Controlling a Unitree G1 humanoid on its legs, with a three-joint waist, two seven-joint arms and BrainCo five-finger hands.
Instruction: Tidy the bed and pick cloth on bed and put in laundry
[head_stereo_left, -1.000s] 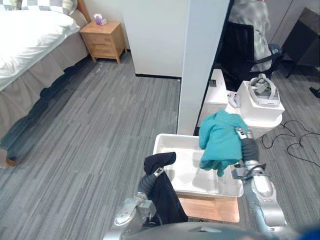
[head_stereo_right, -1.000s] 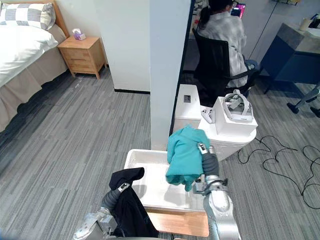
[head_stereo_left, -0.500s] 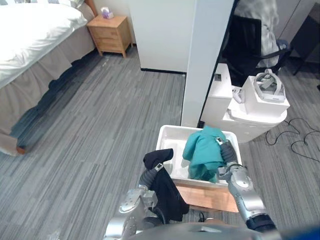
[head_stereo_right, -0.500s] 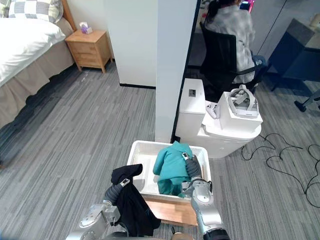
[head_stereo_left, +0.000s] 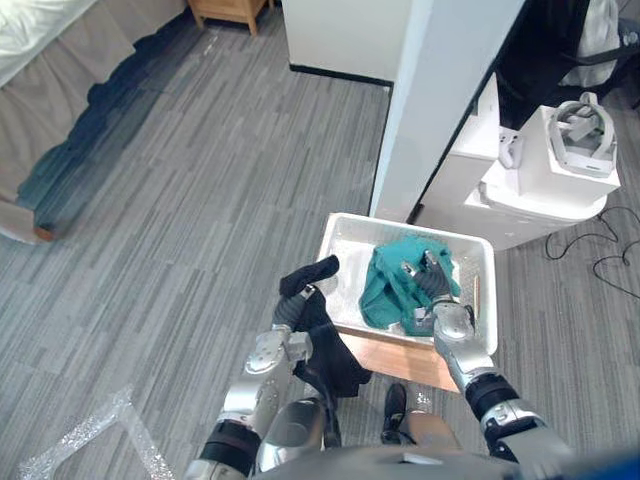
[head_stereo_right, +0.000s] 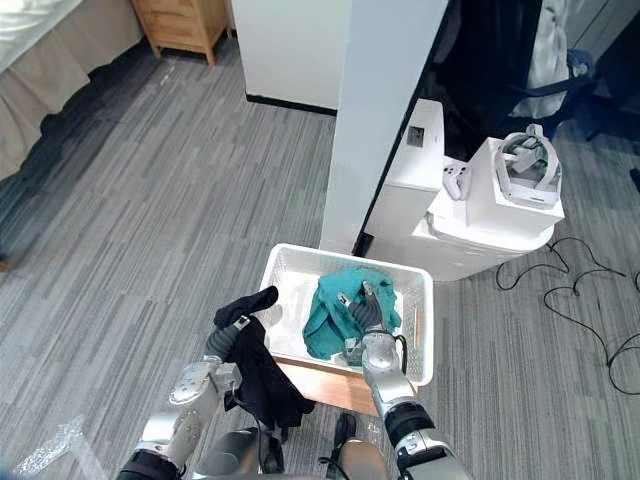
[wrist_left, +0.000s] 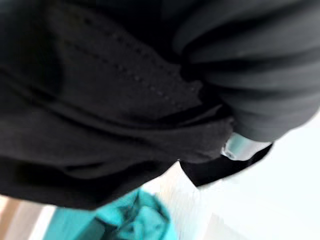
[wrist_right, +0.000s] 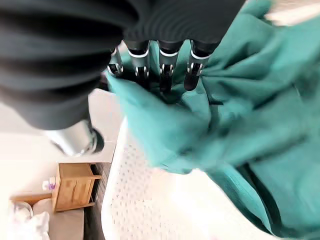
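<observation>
Grey striped carpet covers the floor. A white pillar rises in the middle. The beige-skirted bed stands far left, a wooden nightstand near it. White cabinets and a black chair sit behind the pillar.

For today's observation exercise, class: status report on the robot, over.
Right hand open on teal cloth, inside white basket. Left hand gripping black cloth, beside basket, not yet in. Nothing blocking basket.

Bright, even indoor light, soft shadows (white basket washed out up close)
</observation>
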